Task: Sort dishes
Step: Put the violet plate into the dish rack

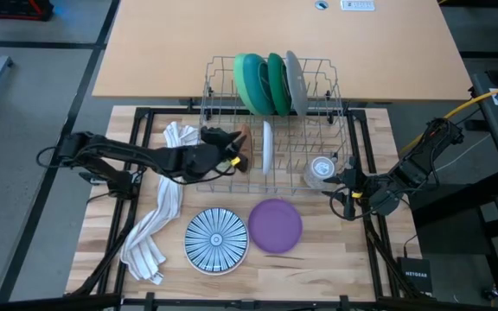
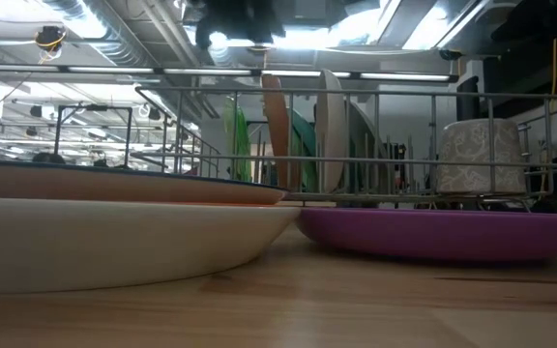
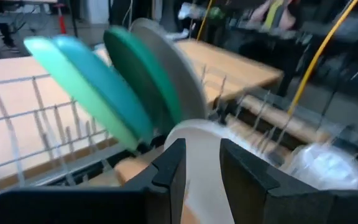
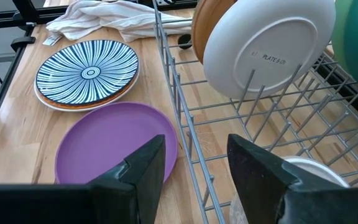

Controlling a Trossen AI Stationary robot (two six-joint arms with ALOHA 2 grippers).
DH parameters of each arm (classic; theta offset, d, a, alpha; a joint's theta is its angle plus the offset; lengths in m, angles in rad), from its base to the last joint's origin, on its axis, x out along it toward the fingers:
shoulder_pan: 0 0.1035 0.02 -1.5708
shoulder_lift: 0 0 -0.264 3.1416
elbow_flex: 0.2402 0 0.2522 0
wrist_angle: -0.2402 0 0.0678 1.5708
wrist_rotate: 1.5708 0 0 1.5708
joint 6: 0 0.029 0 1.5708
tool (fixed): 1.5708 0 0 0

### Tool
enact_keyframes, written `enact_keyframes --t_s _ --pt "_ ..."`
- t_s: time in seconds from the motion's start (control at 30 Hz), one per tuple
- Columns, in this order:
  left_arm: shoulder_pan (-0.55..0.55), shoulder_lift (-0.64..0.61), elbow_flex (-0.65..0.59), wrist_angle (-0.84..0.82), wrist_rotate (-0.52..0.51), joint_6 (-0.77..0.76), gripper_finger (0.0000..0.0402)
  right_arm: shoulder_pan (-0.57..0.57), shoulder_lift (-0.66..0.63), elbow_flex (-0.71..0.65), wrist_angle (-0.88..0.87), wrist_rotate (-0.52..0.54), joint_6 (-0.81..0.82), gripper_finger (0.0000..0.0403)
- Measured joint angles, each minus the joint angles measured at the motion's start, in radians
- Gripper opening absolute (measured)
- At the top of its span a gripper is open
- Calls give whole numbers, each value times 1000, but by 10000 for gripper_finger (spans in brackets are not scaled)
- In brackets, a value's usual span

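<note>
In the wire dish rack [image 1: 223, 177], light green [image 1: 247, 82], teal [image 1: 275, 82] and grey [image 1: 296, 82] plates stand on edge at the far end. A white plate [image 1: 267, 145] and an orange plate [image 4: 205, 25] stand on edge mid-rack. My left gripper [image 3: 197, 165] is open over the rack's left part [image 1: 232, 149], its fingers near the orange plate's rim [image 3: 197, 140]. My right gripper [image 4: 194, 165] is open and empty at the rack's right wall [image 1: 342, 186]. The blue-and-white striped plate [image 1: 216, 240] lies on an orange-rimmed plate, with the purple plate [image 1: 275, 225] flat on the table. My left gripper's open fingers [image 3: 169, 165] stand near the orange plate's upper rim [image 3: 197, 140], coming from the table's left. I cannot tell whether they touch it.
A grey-beige cup [image 1: 322, 169] with a white pattern stands in the rack's near right corner, close to my right gripper. A white striped towel [image 1: 158, 216] lies at the table's left. The rack's wire wall [image 4: 179, 118] runs between my right fingers. Bare wood [image 1: 335, 250] lies near the front right.
</note>
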Motion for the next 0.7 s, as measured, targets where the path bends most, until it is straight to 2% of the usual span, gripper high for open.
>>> enact_keyframes --t_s 0.17,0.27,0.37,0.53,0.7 --pt "-67 -52 1 22 47 -52 88 0 0 0 2 0 2 179" --pt "-122 -55 1 24 168 -138 88 0 0 0 3 -6 43 179" --pt "-194 -26 2 27 290 -178 88 0 0 0 2 -61 57 179" --pt "-331 99 2 115 327 -98 88 0 0 0 3 -180 96 179" --pt "-404 284 28 277 340 33 88 0 0 0 4 -222 99 179"
